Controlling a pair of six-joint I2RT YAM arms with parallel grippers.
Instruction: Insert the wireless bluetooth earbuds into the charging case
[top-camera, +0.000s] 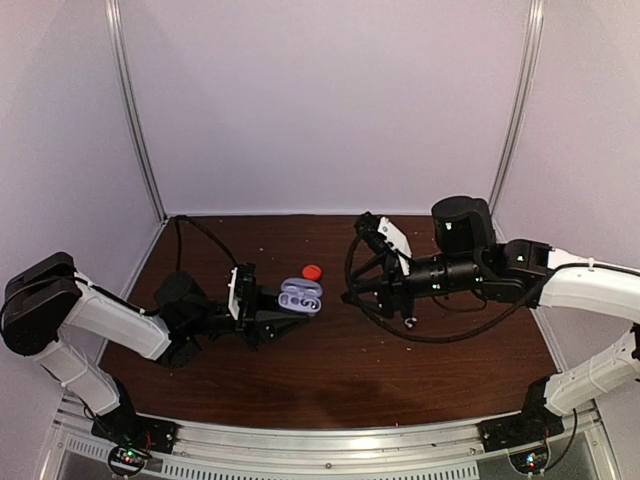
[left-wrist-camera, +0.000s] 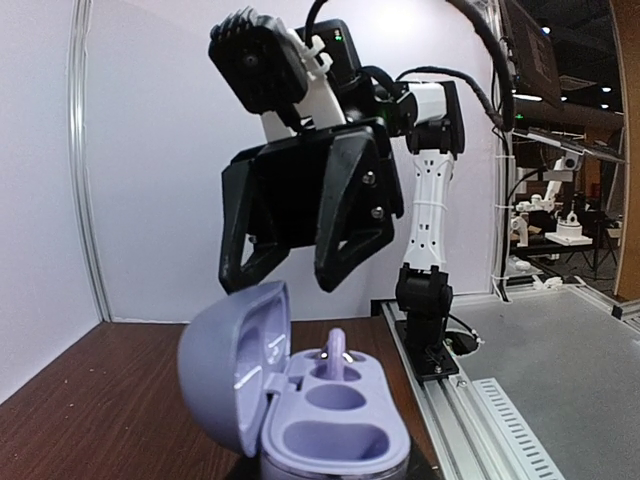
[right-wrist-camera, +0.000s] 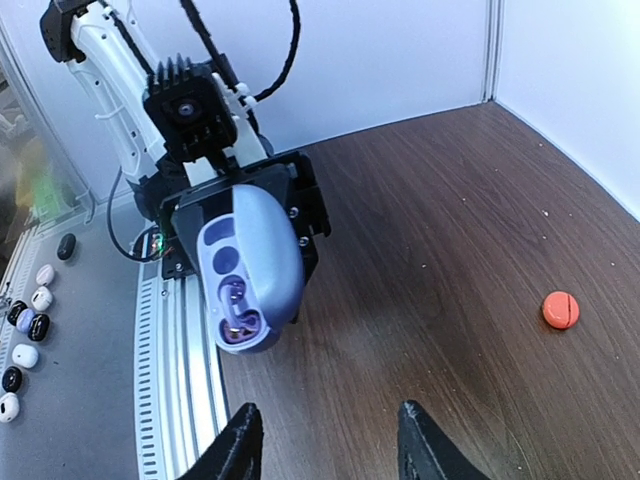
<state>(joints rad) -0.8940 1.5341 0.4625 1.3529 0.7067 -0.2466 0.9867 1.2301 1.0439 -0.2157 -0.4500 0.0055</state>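
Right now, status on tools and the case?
Left tool clamped on open charging case. Right tool open, empty, facing it. Red disc loose on table; no obstruction seen.

We read no text, label, brand or number in any view; the open lilac charging case (left-wrist-camera: 330, 420) carries no legible marking.

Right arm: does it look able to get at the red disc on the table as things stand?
Probably yes. The right end effector is open and empty, and the red disc lies alone on bare table, clear of the case.
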